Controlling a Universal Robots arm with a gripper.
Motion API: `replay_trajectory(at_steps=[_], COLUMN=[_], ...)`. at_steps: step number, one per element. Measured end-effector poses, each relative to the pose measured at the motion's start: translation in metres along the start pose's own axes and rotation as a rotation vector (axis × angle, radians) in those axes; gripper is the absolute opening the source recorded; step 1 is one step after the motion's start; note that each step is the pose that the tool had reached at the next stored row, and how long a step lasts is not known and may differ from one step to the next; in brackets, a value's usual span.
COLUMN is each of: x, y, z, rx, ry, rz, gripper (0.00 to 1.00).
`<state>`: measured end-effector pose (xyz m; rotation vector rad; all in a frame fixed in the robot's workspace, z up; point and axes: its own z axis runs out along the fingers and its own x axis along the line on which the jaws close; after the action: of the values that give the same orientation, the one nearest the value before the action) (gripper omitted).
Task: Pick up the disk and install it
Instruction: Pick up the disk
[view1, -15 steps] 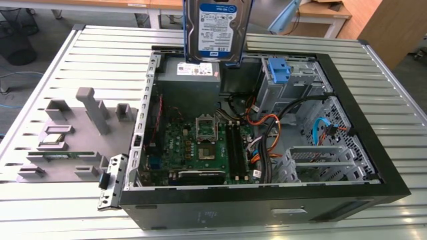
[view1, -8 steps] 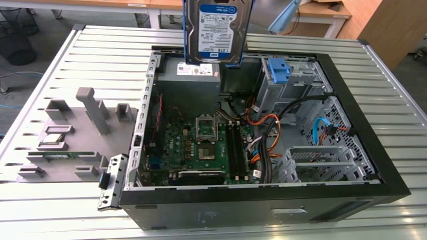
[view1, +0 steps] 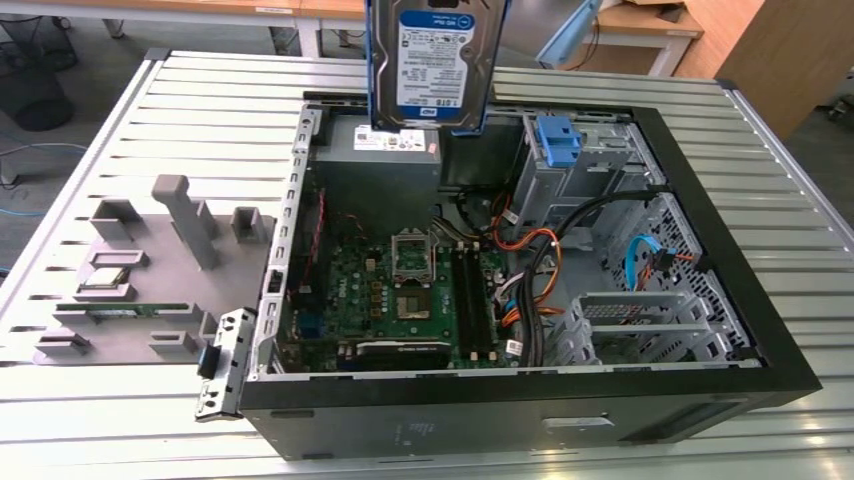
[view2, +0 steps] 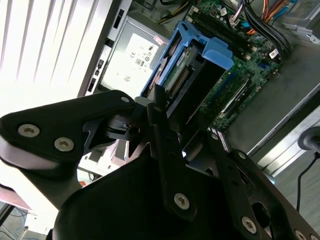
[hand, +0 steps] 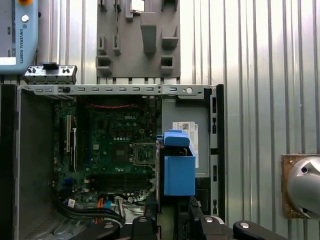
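Silver metal disk (view1: 430, 62), glossy paper label (view1: 434, 40), blue plastic rails (hand: 179, 175); ribbed bare-metal table (view1: 200, 100).

An open black computer case (view1: 441, 430) is laid on a ribbed silver metal table (view1: 200, 100). Inside it are seen a green motherboard (view1: 400, 290), a grey power-supply box with white label (view1: 380, 190) and a bare blue plastic bracket (view1: 558, 140). A grey slotted fixture (view1: 160, 280) is set beside the case, toward the exterior view's left.
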<state>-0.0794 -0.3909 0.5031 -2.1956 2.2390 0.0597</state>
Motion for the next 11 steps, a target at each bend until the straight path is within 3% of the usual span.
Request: replay_trajectory(at_steps=[11], x=[0.0081], y=[-0.0001], z=[-0.0002], rx=[0.0001], ry=[-0.0001], rz=[0.0], gripper=[0.35])
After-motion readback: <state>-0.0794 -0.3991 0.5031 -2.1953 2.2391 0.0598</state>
